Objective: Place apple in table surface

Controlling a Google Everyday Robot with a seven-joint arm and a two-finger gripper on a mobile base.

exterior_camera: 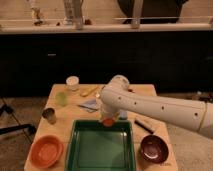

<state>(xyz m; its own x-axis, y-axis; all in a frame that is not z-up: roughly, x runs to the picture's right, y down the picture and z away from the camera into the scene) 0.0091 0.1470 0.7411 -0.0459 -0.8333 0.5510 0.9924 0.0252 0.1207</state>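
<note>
My white arm [150, 107] reaches in from the right across a light tan wooden plank tabletop [55, 131]. My pincer [107, 118] points down at the far rim of a green rectangular plastic tray [102, 161], closed around a small round orange-red apple [108, 122]. The apple hangs at that rim, lifted off the tray floor and not yet on the wood

By my judgement I am in the carrying step: the fruit is gripped and has to travel to bare table. The next move calls for swinging it clear of the tray's wall towards an open patch of planks, lowering until it rests on the wood, then opening the fingers gently so that the round fruit does not roll

Containers: the green tray looks empty. A round orange plastic bowl [46, 150] at the near left corner looks empty too. A dark maroon round bowl [153, 148] at the near right shows nothing inside that I can make out. A small white cup [72, 82], a pale green cup [61, 98] and a small metal cup [49, 115] stand along the left side; what they hold is hidden
</note>
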